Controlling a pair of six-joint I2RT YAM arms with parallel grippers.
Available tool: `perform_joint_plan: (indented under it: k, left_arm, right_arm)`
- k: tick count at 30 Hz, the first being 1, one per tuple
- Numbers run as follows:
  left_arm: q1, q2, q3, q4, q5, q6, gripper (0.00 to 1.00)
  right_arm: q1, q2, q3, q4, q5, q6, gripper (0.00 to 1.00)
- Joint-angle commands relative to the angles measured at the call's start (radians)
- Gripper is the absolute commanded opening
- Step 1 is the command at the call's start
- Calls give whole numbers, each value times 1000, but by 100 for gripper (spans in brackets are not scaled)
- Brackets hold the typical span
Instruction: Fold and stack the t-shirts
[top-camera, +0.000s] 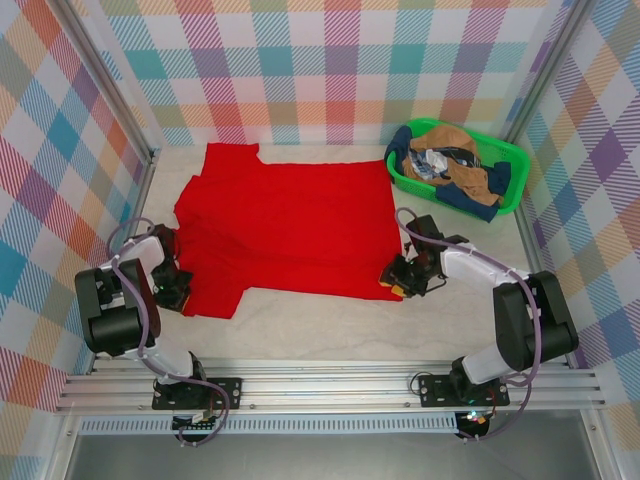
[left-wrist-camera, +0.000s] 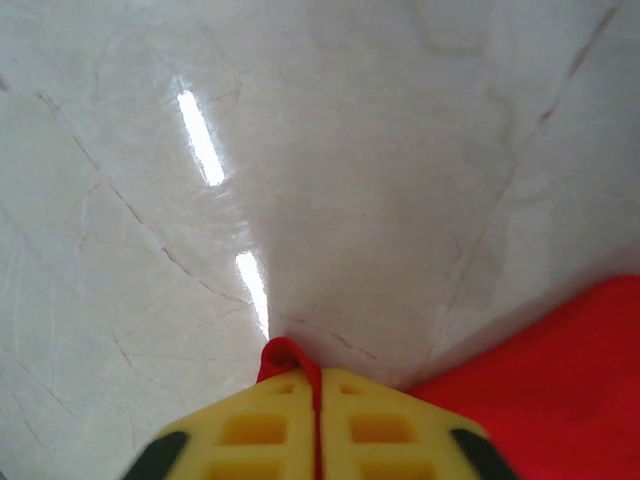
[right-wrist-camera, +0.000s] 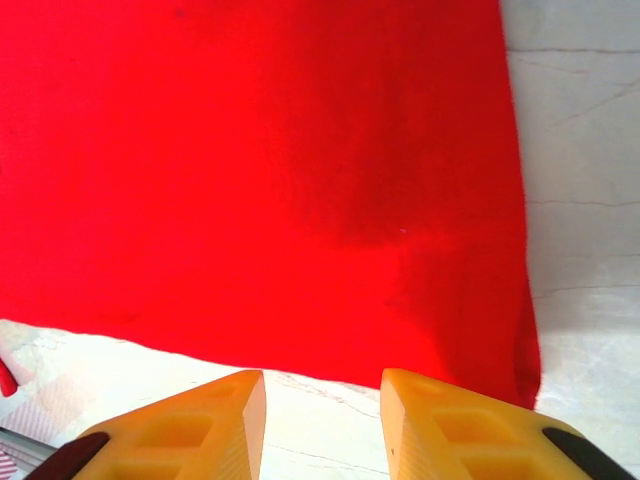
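Red t-shirt (top-camera: 290, 230) lies spread flat on the table (top-camera: 330, 330) in the middle of the top view. Its long axis runs left to right across the frame, sleeves jutting out at the upper left and lower left and the straight hem at the right. The left gripper (top-camera: 175, 290) sits at the lower-left sleeve; in the left wrist view its fingers (left-wrist-camera: 260, 425) are pressed together, pinching a small fold of the red t-shirt. The right gripper (top-camera: 400, 275) sits at the hem's lower-right corner, fingers (right-wrist-camera: 200, 415) apart over the cloth just inside its edge. A green basket (top-camera: 510, 165) at the upper right holds tan-brown (top-camera: 450, 140), navy (top-camera: 465, 195) and white-patterned (top-camera: 432, 165) shirts.
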Motion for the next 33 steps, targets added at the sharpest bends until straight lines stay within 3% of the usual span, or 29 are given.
perform_joint_plan:
  k: [1, 10, 19, 25, 28, 33]
  left_arm:
    - [-63, -79, 44, -117, -84, -33, 0]
    - [-331, -213, 80, -368, -266, -135, 0]
    - [-372, -377, -14, -436, -311, -183, 0]
    - [-399, -392, -46, -432, -280, -174, 0]
    - [-442, -399, -68, -445, -275, -200, 0]
    - [-518, -419, -92, -495, -292, -283, 0]
  right_arm:
    - [-38, 6, -23, -41, 40, 40, 37]
    - [-67, 1, -31, -138, 86, 217, 38]
    - [-68, 14, -63, -105, 46, 276, 34]
    - [-68, 93, -15, -63, 78, 271, 21]
    - [-69, 118, 18, -94, 153, 218, 18]
    - [-68, 131, 16, -105, 189, 159, 3]
